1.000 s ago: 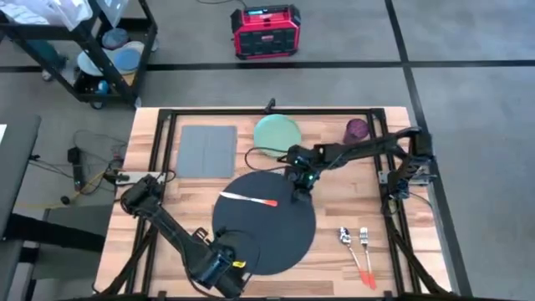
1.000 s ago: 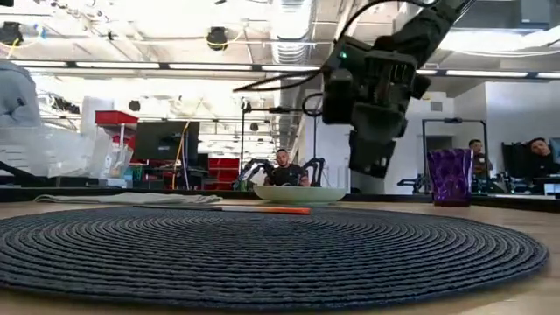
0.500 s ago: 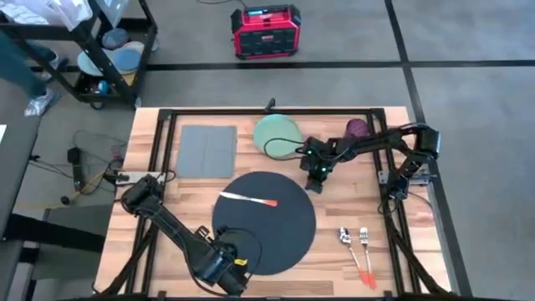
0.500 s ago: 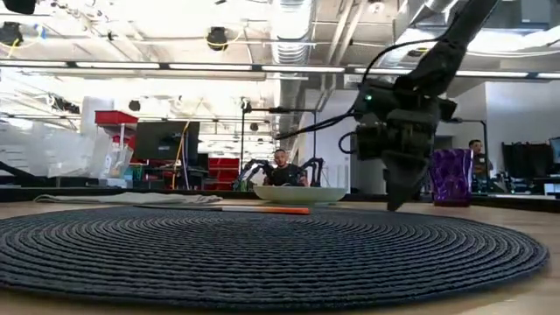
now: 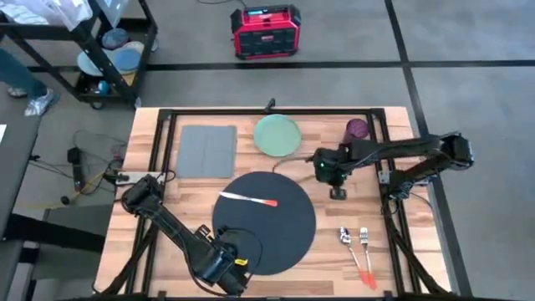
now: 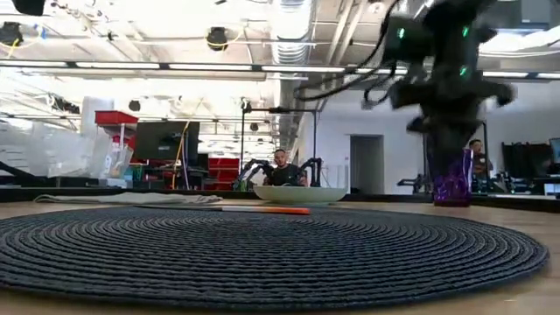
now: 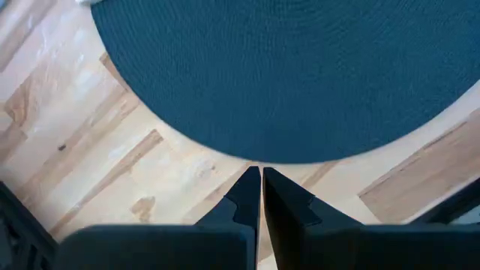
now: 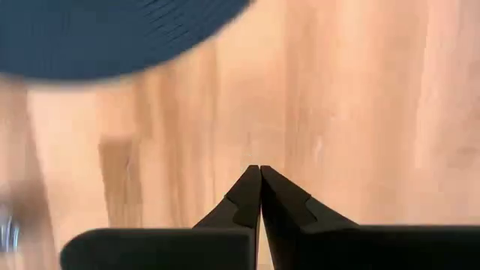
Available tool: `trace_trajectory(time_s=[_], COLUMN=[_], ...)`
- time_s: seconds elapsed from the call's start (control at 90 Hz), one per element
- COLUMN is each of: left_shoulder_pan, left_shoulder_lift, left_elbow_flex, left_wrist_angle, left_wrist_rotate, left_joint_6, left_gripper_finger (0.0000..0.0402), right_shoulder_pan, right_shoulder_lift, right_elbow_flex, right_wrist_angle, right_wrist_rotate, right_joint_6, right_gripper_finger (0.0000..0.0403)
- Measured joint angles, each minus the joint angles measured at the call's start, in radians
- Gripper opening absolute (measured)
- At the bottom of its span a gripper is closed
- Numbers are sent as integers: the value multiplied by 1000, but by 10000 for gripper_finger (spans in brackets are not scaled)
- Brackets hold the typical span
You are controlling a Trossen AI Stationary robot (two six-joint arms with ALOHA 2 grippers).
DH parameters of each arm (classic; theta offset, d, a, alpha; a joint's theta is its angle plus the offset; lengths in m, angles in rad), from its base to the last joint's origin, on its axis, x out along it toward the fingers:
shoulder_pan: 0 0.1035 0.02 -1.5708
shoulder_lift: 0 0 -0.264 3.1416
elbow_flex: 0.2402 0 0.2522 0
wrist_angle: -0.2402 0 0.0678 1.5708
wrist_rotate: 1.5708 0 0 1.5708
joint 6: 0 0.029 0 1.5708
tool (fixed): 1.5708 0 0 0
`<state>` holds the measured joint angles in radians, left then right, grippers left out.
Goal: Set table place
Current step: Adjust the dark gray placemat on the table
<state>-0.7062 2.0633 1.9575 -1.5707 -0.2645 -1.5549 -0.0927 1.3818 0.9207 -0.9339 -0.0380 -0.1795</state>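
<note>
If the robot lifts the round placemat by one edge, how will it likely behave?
The placemat looks woven in coiled cord rings, so it would probably sag or fold rather than stay stiff. It lies wide and flat on the table, so pushing likely slides it whole. The knife resting on it would probably slip off.

Black-grey ribbed placemat (image 5: 266,221); light-wood table (image 5: 334,259)

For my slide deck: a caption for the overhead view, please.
Right claw over bare table beside the placemat; knife lies on it.
</note>
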Motion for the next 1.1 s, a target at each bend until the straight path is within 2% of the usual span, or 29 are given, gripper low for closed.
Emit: trace_trajectory(time_s=[0.089, 0.244, 0.389, 0.656, 0.9, 1.1], left_shoulder_pan=[3, 4, 0, -4, -4, -5], left_shoulder_lift=[0, 0, 0, 0, 0, 0], left_elbow_flex=[0, -7, -16, -18, -18, -18], left_wrist_angle=[0, 2, 7, 12, 14, 18], left_wrist_rotate=[-8, -17, -16, -15, -15, -13], left_joint_6=[6, -23, -37, -36, -44, -45], left_gripper_finger=[0, 0, 0, 0, 0, 0], right_shoulder_pan=[32, 58, 59, 68, 65, 36], right_shoulder_lift=[51, 148, 262, 424, 511, 569], right_elbow_flex=[81, 223, 295, 303, 303, 285], right_wrist_angle=[-69, -5, 55, 144, 225, 216], right_wrist_rotate=[-20, -99, -166, -280, -305, -315], right_joint_6=[-34, -32, -37, -99, -119, -111], right_gripper_finger=[0, 0, 0, 0, 0, 0])
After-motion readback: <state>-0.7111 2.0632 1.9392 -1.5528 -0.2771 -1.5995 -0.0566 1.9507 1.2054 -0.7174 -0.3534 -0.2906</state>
